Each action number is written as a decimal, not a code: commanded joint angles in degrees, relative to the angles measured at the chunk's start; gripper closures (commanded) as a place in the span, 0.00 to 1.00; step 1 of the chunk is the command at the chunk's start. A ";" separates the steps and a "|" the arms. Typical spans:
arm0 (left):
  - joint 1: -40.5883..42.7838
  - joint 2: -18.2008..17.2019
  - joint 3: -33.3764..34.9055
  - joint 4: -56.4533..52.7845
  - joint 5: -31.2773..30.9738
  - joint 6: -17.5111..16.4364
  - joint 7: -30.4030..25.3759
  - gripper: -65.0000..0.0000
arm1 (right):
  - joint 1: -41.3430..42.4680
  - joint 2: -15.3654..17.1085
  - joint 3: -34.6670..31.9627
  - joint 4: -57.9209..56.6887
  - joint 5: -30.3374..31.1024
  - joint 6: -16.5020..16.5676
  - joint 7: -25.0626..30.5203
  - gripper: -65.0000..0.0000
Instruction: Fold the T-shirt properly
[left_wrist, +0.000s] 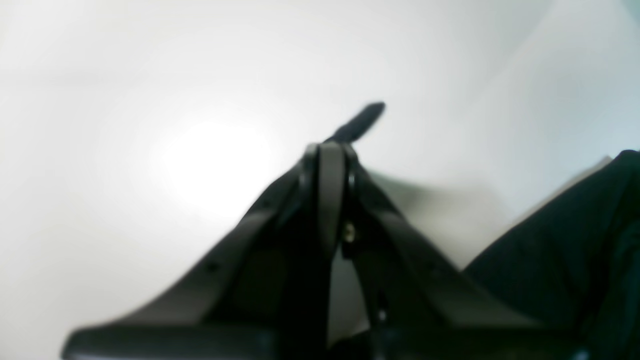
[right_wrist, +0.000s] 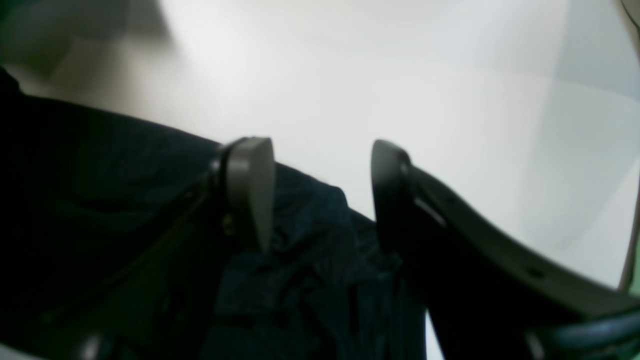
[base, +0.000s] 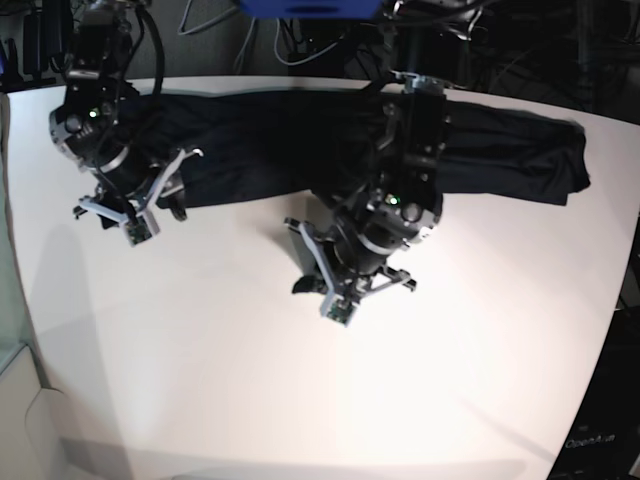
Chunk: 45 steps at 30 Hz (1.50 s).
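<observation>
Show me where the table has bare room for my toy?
The table is bare along the near side, below both grippers, and at the near right, below the shirt. It is crowded along the far edge, where the shirt stretches across and both arms reach over it.

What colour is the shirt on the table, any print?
Plain dark charcoal shirt, nearly black, no print; base view shows it best.

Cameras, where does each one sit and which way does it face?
Left wrist: behind the shut left gripper, facing the white table; cloth tip pinched.
Right wrist: behind the open right gripper, over the dark charcoal long-sleeved T-shirt.
Base: high, looking down on both arms.
Shared: T-shirt and table.
</observation>
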 joint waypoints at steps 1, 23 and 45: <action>-1.03 0.49 0.02 2.20 -0.43 0.04 -1.58 1.00 | 0.38 0.35 0.12 0.83 0.71 0.17 1.34 0.50; 21.83 -4.43 -34.80 24.00 -7.38 -11.83 -1.67 1.00 | 1.88 1.14 0.30 0.83 0.71 3.82 1.60 0.50; 21.04 -4.43 -57.21 18.46 -7.73 -20.75 -2.11 1.00 | 3.46 1.14 0.04 0.83 0.71 3.82 1.60 0.50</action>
